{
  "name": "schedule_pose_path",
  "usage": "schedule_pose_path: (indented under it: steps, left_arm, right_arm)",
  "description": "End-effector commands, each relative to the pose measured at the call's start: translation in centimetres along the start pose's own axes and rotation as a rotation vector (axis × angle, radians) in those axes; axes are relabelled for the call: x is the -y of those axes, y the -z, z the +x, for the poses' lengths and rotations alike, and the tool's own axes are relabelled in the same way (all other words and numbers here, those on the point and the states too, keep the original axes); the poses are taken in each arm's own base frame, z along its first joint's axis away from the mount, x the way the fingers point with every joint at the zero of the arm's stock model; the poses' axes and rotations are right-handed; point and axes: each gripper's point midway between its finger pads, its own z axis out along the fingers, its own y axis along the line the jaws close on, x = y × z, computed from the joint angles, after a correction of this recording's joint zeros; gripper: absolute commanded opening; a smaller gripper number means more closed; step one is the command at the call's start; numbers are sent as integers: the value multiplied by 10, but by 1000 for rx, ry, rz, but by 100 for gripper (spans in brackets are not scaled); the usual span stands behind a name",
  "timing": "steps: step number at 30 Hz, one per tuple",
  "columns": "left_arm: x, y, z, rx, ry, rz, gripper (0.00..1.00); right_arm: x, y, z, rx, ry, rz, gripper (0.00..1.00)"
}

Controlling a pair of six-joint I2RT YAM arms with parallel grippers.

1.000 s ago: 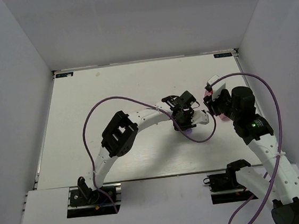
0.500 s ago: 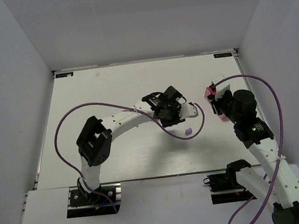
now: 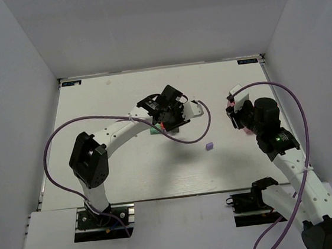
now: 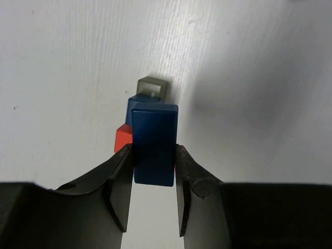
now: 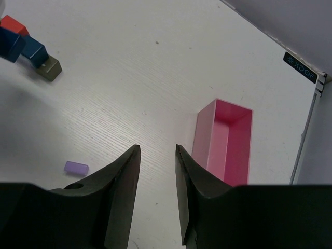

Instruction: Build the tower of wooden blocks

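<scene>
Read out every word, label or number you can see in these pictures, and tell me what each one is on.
"XDOF", as far as it can be made out: white letters on the dark sticker at a far corner of the table, right wrist view.
Top view: the left corner sticker and the right corner sticker are too small to read.
No other text shows.

Left arm far forward, left tool [image 4: 154, 151] tight on blue block [image 4: 154, 129]; right tool [image 5: 157, 150] with jaws apart

Navy bar [image 4: 153, 144], red cube [image 4: 123, 139], olive block [image 4: 152, 86], lilac piece [image 5: 76, 167], pink tray [image 5: 205, 137].
</scene>
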Motion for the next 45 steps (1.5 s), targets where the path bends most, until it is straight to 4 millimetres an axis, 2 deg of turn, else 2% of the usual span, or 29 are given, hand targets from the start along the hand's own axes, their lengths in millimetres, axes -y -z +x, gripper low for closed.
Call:
schedule_pose_path:
  steps: [1,2,6,10,11,16,22,26,39,40,45]
  left_arm:
    - [-19,11,4,25,12,-19,0]
    - [-19,7,7,25,10,-1,0]
    - [-40,1,10,41,13,-12,0]
    - [-48,-7,12,33,17,24,1]
    - [-43,-12,16,23,10,48,1]
    - [-46,-23,16,24,1,74,5]
    - [-48,-21,21,13,2,77,5]
    - [-44,-29,25,5,6,97,7]
    - [-40,-22,27,9,-30,138,13]
    - [-45,-18,27,14,-34,127,13]
    - [-42,-21,31,1,-30,140,13]
  right_arm:
    - [-11,-2,-4,16,24,-58,39]
    - [-13,-3,-4,15,27,-72,39]
    - [-19,-4,-2,6,41,-98,40]
    - [-21,-4,-3,8,52,-105,40]
    - [-24,-5,-2,5,54,-112,40]
    - [-26,-6,-2,3,64,-113,40]
    - [-28,-8,-2,-2,72,-112,40]
    - [-29,-7,-2,-4,73,-112,40]
    - [-30,-7,-2,-4,79,-117,40]
    - [-30,-7,-3,0,78,-115,40]
    - [-30,-7,-3,2,78,-116,40]
